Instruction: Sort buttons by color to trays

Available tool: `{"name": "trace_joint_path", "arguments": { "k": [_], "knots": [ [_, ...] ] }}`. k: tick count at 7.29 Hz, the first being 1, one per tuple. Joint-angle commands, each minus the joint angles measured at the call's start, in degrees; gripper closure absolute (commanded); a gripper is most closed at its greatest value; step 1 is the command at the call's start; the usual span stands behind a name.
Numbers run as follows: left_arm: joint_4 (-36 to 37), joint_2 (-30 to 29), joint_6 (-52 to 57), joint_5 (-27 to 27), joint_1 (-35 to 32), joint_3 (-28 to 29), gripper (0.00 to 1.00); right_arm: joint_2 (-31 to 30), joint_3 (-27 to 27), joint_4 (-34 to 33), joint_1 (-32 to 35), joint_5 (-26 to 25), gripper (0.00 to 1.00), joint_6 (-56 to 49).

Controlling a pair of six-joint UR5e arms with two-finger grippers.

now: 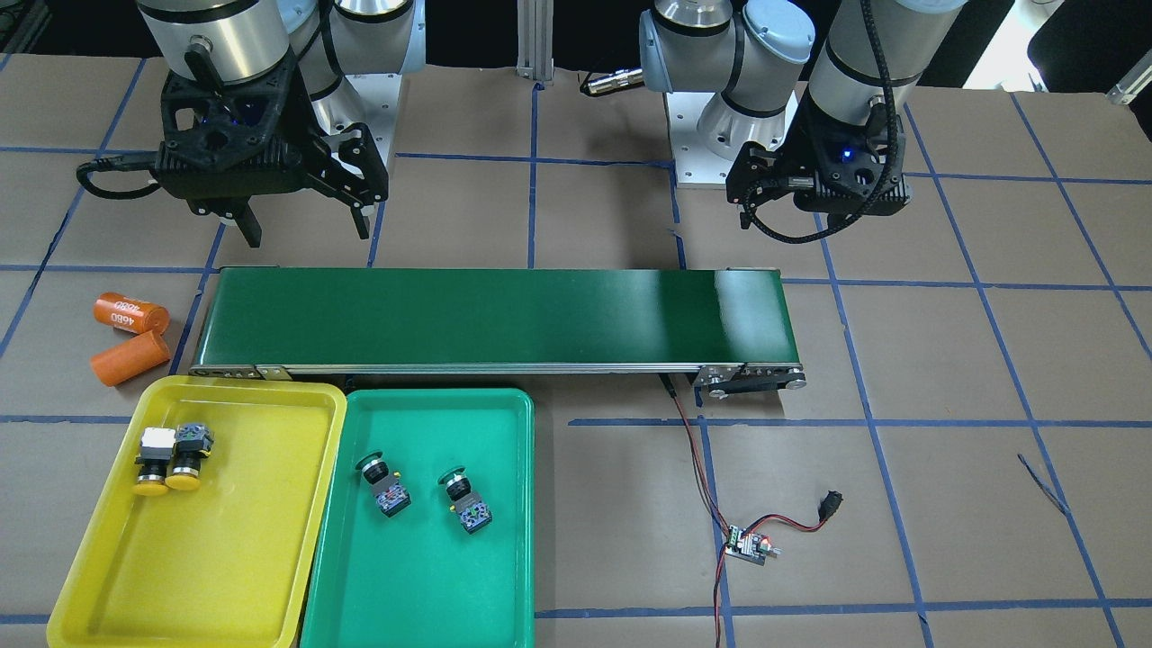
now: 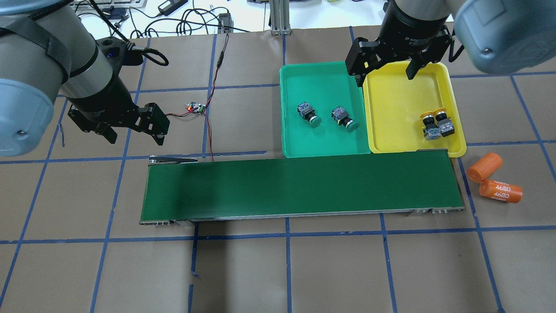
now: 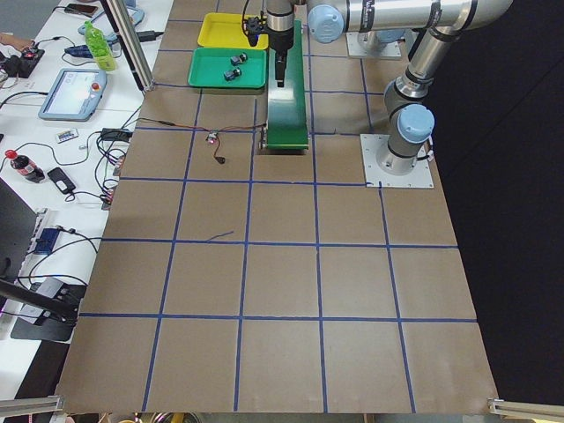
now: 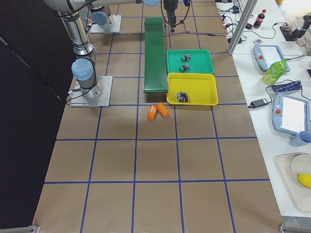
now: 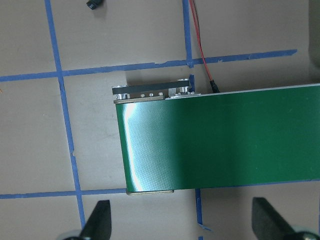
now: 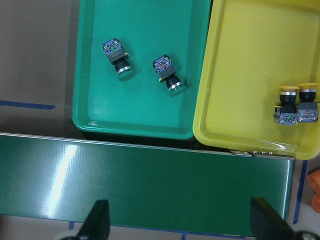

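Two green buttons [image 1: 382, 481] [image 1: 463, 499] lie on their sides in the green tray [image 1: 423, 576]. Two yellow buttons [image 1: 153, 459] [image 1: 189, 454] lie side by side in the yellow tray [image 1: 225, 540]. They also show in the right wrist view, green [image 6: 117, 55] [image 6: 167, 75] and yellow [image 6: 287, 105] [image 6: 306, 102]. My right gripper [image 2: 384, 74] is open and empty, high above the seam between the two trays. My left gripper [image 2: 135, 137] is open and empty, above the far end of the conveyor belt, away from the trays.
A long dark-green conveyor belt [image 2: 299, 187] lies along the trays' near edges. Two orange cylinders [image 2: 485, 167] [image 2: 500, 191] lie on the table beside the yellow tray. A small circuit board [image 2: 195, 108] with red-black wires lies near the left gripper.
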Motion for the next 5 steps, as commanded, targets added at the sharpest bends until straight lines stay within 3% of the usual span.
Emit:
{"name": "trace_joint_path", "arguments": {
  "k": [1, 5],
  "knots": [
    [0.0, 0.0, -0.1, -0.2, 0.0, -0.2, 0.00, 0.0, 0.2, 0.7, 0.0, 0.1, 0.00, 0.5],
    [0.1, 0.1, -0.1, -0.1, 0.0, -0.6, 0.00, 0.1, 0.3, 0.5, 0.0, 0.1, 0.00, 0.5]
  ]
}}
